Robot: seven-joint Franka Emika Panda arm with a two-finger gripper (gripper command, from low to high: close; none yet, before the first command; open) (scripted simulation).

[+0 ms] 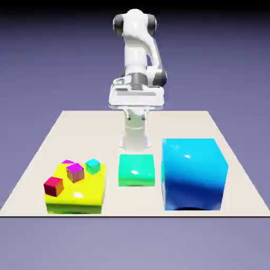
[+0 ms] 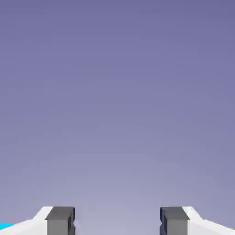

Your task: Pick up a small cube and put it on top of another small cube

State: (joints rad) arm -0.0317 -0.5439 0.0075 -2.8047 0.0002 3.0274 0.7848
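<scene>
Nothing stacked; pick and place both left. Pincer (image 1: 136,117) open, empty, well above counter (image 1: 137,203). Small magenta-pink cube (image 1: 67,162) at yellow block's (image 1: 79,196) far edge, mostly hidden behind the block.

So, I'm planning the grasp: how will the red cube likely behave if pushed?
The red cube would probably slide rather than roll, given its flat faces. Sitting at the yellow block's edge, it might tip off if nudged outward.

Magenta-pink cube (image 1: 67,162) mostly hidden behind the yellow block in the exterior view.
</scene>
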